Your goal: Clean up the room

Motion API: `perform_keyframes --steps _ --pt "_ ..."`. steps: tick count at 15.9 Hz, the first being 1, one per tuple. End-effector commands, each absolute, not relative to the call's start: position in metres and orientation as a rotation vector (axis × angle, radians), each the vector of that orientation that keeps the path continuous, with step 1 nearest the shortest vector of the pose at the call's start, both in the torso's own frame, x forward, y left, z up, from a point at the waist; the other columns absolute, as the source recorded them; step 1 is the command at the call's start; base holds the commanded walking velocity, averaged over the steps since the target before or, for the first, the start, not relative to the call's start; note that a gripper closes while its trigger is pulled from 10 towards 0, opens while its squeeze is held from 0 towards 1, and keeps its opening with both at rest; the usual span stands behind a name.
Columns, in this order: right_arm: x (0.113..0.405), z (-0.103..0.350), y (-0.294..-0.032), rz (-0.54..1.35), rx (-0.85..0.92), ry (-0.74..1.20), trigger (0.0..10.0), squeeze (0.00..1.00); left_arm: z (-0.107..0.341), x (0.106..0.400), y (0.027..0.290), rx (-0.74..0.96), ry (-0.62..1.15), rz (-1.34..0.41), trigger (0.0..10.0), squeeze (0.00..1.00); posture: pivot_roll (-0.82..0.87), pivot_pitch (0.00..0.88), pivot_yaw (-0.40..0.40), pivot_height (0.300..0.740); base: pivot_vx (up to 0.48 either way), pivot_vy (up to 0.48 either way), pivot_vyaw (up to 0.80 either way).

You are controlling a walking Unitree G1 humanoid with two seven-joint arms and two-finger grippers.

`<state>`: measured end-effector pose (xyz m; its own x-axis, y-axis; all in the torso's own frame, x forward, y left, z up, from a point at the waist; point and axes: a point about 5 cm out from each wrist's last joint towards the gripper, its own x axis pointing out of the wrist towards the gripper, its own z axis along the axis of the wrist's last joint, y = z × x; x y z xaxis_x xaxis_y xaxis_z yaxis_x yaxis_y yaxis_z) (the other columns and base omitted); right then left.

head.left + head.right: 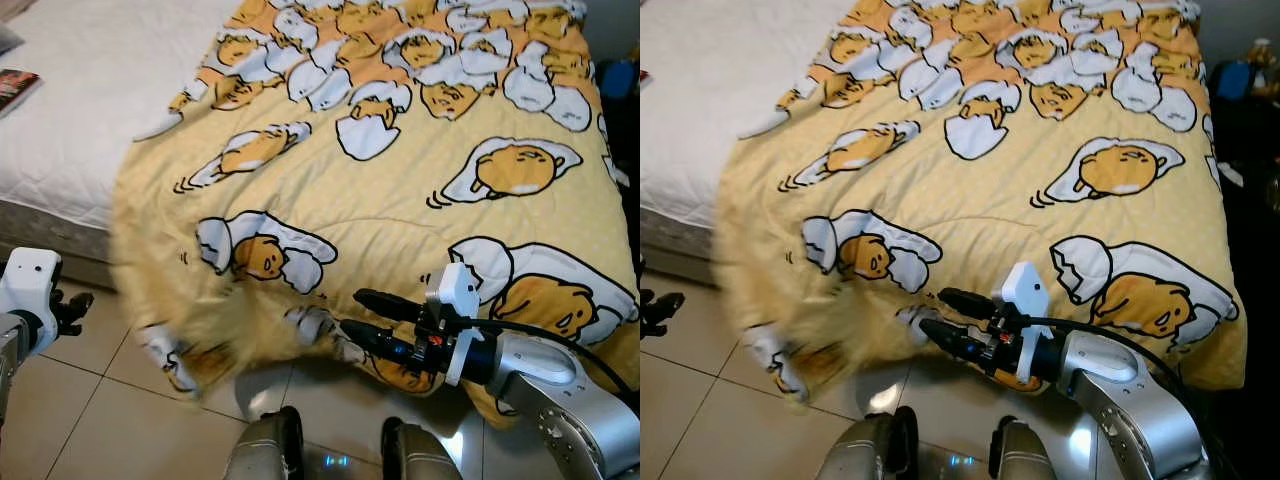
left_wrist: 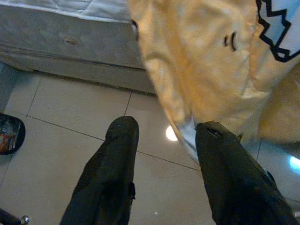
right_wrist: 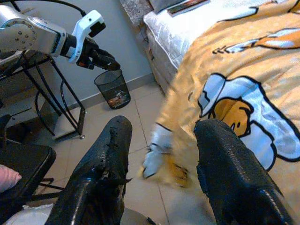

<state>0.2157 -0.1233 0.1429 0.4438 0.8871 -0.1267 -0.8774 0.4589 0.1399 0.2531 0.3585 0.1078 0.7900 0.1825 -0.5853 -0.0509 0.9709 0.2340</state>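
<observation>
A yellow blanket printed with egg cartoons covers the bed and hangs over its foot edge. Its lower left corner is blurred and droops toward the floor. My right gripper is open just in front of the hanging edge, with nothing between its fingers. In the right wrist view the blurred corner hangs beyond the right gripper. My left gripper is low at the far left, apart from the blanket. It is open, and the blanket's hem hangs close by one finger.
Bare white mattress lies left of the blanket, with a book near its edge. Tiled floor runs below the bed. A wire waste bin and a black metal stand are by the wall. My legs show at the bottom.
</observation>
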Motion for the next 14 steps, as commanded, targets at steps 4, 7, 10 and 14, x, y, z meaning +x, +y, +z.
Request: perform_keyframes --steps 4,7,10,14 --pt "0.216 0.139 -0.126 1.044 0.044 0.193 10.0 0.0 0.116 0.257 0.355 0.243 0.582 0.136 10.0 1.0 -0.07 0.139 0.098 0.74 0.0 0.0 0.0" --pt "0.228 0.125 -0.139 0.737 0.01 0.194 10.0 0.0 0.139 0.277 0.298 0.228 0.301 0.003 10.0 1.0 -0.07 0.098 0.089 0.74 0.0 0.0 0.0" --pt "0.24 0.11 -0.154 0.398 0.015 0.239 10.0 0.0 0.145 0.28 0.242 0.174 0.192 -0.071 10.0 0.0 -0.08 0.064 0.084 0.74 0.0 0.0 0.0" --pt "0.236 0.095 -0.164 0.144 0.064 0.309 10.0 0.0 0.127 0.267 0.178 0.132 0.186 -0.182 10.0 0.0 -0.09 0.033 0.068 0.74 0.0 0.0 -0.58"
